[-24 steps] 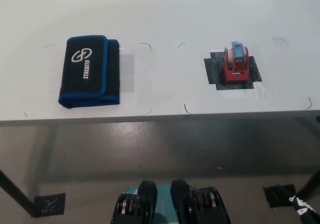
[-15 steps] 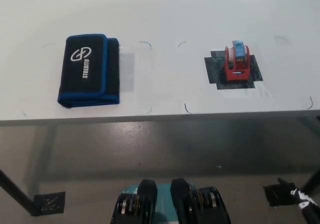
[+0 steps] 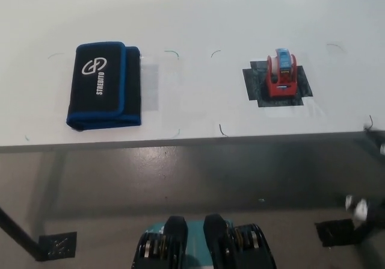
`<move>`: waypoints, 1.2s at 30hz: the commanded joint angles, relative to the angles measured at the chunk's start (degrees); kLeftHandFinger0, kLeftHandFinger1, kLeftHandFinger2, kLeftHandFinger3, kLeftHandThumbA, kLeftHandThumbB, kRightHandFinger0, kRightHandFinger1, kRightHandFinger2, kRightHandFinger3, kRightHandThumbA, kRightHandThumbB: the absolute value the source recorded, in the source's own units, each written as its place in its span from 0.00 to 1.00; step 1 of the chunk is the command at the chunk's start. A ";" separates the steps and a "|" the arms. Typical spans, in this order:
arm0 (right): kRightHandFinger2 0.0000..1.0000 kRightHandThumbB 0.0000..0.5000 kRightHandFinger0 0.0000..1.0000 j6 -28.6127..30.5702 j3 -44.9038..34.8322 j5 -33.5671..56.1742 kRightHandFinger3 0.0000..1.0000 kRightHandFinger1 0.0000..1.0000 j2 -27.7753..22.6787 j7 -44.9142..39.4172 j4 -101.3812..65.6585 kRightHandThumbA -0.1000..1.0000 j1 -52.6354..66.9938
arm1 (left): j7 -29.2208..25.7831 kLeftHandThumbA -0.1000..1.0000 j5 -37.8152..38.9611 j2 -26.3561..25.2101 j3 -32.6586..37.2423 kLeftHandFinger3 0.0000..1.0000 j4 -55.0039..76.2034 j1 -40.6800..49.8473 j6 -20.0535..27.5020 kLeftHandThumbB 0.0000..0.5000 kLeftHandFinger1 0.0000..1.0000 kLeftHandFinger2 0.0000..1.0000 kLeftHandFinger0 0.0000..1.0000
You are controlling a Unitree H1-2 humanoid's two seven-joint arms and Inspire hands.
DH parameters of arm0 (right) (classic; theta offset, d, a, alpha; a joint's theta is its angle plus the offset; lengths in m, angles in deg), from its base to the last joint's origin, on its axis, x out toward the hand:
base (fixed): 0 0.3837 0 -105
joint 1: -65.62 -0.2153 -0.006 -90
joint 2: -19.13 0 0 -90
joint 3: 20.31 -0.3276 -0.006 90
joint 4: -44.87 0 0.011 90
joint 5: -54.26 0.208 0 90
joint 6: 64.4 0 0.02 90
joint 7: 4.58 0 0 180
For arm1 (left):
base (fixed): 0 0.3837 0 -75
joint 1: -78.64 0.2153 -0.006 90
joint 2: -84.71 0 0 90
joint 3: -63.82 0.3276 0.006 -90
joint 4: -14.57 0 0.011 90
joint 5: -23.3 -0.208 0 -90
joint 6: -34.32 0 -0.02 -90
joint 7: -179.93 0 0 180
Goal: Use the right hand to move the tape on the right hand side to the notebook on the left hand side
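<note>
The tape, a red dispenser with a blue-and-white roll [image 3: 281,75], stands on the right of the white table [image 3: 198,16]. The notebook [image 3: 103,85], black with a blue border and a white logo, lies closed on the table's left. My black right hand [image 3: 366,210] shows only as a blurred shape at the right edge, below the table's front edge and well apart from the tape. Its fingers are too blurred to read. My left hand is out of view.
The dispenser stands on a black patch [image 3: 301,91] taped to the table. Thin pen marks outline areas between the two objects. The table's front edge [image 3: 180,141] crosses mid-picture, and below it the floor carries dark taped markers [image 3: 59,245].
My right hand has risen along the right edge, from the bottom corner toward the table's edge. The whole view has shifted slightly; the tape and the notebook have not moved.
</note>
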 commanded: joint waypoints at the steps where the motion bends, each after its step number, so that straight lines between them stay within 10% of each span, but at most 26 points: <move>1: 1.00 0.29 1.00 -5.91 -1.75 0.80 1.00 1.00 -0.71 -1.82 -1.33 0.83 -6.99 | -0.21 0.10 -0.72 -0.18 -0.03 0.36 1.37 -0.10 2.82 0.25 0.17 0.21 0.25; 5: 1.00 0.35 1.00 -10.65 -0.32 -1.44 1.00 1.00 -0.84 -4.02 2.02 0.65 -18.34 | 0.12 0.09 -0.18 -0.30 0.01 0.36 1.03 -0.19 3.15 0.24 0.15 0.22 0.21; 23: 1.00 0.84 1.00 -14.74 10.29 -7.94 1.00 1.00 0.04 -6.60 38.36 0.87 -52.25 | 0.54 0.10 0.03 -0.81 -0.02 0.36 0.56 -0.53 3.84 0.25 0.16 0.22 0.22; 36: 1.00 0.85 1.00 -19.41 18.76 -12.11 1.00 1.00 4.36 -4.74 56.48 0.90 -65.23 | 0.34 0.08 -0.88 -0.36 0.51 0.36 0.46 0.00 3.25 0.24 0.16 0.22 0.21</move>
